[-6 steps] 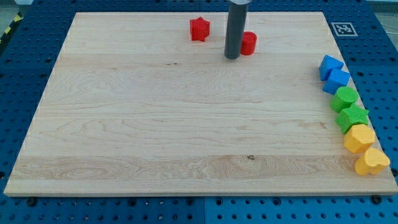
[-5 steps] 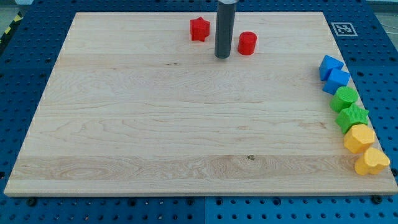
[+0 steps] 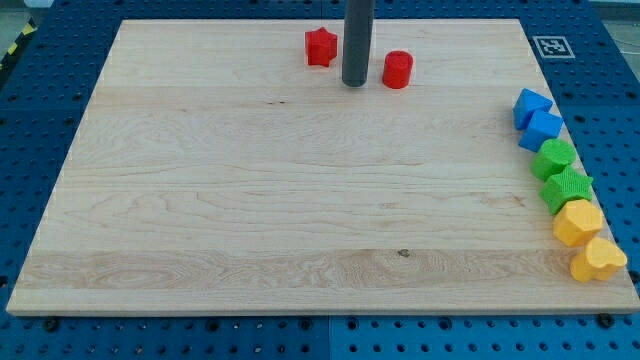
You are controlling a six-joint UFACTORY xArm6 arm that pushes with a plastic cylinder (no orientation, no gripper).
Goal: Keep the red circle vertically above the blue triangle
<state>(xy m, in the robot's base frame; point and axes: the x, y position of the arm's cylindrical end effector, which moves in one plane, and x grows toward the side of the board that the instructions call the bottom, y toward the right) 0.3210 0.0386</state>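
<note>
The red circle (image 3: pixel 398 69) sits near the view's top, right of centre on the wooden board (image 3: pixel 300 200). My tip (image 3: pixel 353 84) rests on the board just left of it, with a small gap, between it and a red star (image 3: pixel 320 47). Two blue blocks lie at the view's right edge: the upper one (image 3: pixel 531 105) and the lower one (image 3: pixel 543 129); I cannot tell which is the triangle. Both are far right of and lower than the red circle.
Below the blue blocks, along the right edge, lie a green block (image 3: pixel 553 158), a green star-like block (image 3: pixel 566 188), a yellow block (image 3: pixel 578 222) and a yellow heart (image 3: pixel 598 260). A printed marker (image 3: pixel 550 46) sits at the top right corner.
My tip has moved left and slightly up, away from the red circle, which it partly covered before. The blocks have not moved.
</note>
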